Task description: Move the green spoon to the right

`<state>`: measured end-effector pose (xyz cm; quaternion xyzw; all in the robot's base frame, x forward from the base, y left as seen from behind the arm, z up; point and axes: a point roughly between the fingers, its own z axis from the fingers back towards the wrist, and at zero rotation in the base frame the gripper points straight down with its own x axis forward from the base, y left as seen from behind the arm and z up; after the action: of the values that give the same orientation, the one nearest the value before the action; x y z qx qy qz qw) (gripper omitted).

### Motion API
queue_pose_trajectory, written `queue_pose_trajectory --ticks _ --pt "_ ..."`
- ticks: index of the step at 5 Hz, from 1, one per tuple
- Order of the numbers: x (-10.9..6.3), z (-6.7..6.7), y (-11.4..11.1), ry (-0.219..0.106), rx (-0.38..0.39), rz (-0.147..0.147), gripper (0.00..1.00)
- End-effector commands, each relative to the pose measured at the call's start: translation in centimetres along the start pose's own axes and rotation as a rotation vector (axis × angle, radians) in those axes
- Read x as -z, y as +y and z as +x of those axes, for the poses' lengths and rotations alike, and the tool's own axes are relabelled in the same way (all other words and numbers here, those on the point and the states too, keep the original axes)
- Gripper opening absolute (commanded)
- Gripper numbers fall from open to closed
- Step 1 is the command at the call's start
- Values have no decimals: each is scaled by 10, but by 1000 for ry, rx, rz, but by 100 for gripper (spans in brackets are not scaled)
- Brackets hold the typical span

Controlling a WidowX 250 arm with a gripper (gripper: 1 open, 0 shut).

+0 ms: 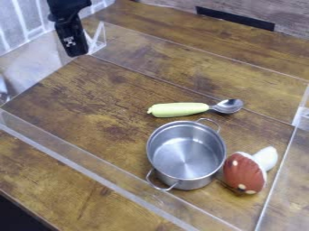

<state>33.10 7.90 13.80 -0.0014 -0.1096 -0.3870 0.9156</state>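
A: Where's the spoon?

B: Flat on the counter, about mid-frame, green handle pointing left and the shiny bowl to the right. It lies just behind the pot, close to its rim but apart from it as far as I can tell. The mushroom sits to the pot's right, touching or nearly so.

A: How will it handle?

B: Light and stiff, I'd judge — nothing fragile. The metal bowl looks slick and thin, a poor place to pinch. The handle is thick and rounded; take it across its middle, from above, and it should hold without rolling much.

A: And the gripper?

B: Far off at the upper left, well apart from the spoon, near a clear wall. It is dark and small in this view — I can't make out the jaws themselves, but they read as clenched, with nothing between them.

A: So the grasp isn't begun.

B: Not yet. The jaws would need to part before coming down on the handle, and the space to the spoon's right ends at another clear wall.
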Motion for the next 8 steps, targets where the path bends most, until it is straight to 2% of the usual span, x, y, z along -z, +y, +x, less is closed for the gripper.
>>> queue_pose_trajectory --ticks 1,3,4,5,6,7,8 --pt "-13 1 9 -46 28 62 0" --pt "-10 -11 15 -56 -129 124 0" --pt "-13 -12 22 -64 -204 156 0" --pt "-15 -11 29 -73 -276 188 0" --pt "-19 1 27 -96 -315 207 0" --pt "-12 -3 41 -97 -317 200 100" --pt "-3 -8 39 -87 -312 178 100"
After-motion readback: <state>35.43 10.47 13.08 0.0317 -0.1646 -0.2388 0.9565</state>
